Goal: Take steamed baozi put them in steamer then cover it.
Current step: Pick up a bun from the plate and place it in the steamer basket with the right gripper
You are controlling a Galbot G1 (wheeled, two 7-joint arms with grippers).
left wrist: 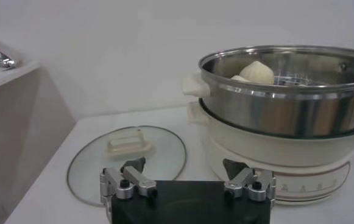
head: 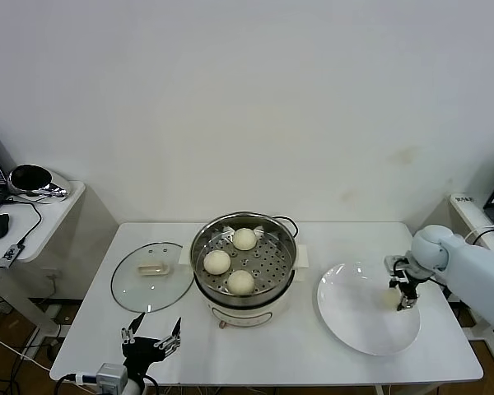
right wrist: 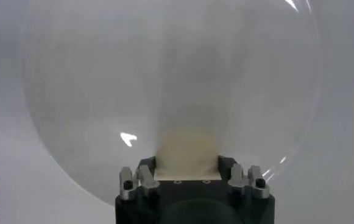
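The fourth steamed baozi (head: pixel 394 297) is mostly visible in the head view, a pale lump showing beside the right gripper (head: pixel 406 301); the right wrist view shows it (right wrist: pixel 186 153) as a blurred cream lump wedged between the gripper's fingers (right wrist: pixel 144 175), which pinch it over the white plate (right wrist: pixel 73 122). That plate (head: pixel 350 325) lies on the right side of the white table (head: pixel 296 354), just beside the steamer (head: pixel 244 239).

Three baozi (head: pixel 244 239) lie on the steamer's perforated floor: one far, one left (head: pixel 217 262), one near (head: pixel 241 282). From the left wrist view only one or two bun tops (left wrist: pixel 256 72) clear the steel rim (left wrist: pixel 286 91), the rest being hidden by the wall; that view does show the white pot base (left wrist: pixel 274 155), whose front also shows from above.

One glass lid (head: pixel 151 276) lies flat on the table left of the steamer, apart from it. The left gripper (head: pixel 151 339) hangs at the table's near edge, near the lid, its fingers (left wrist: pixel 139 176) spread and holding nothing.
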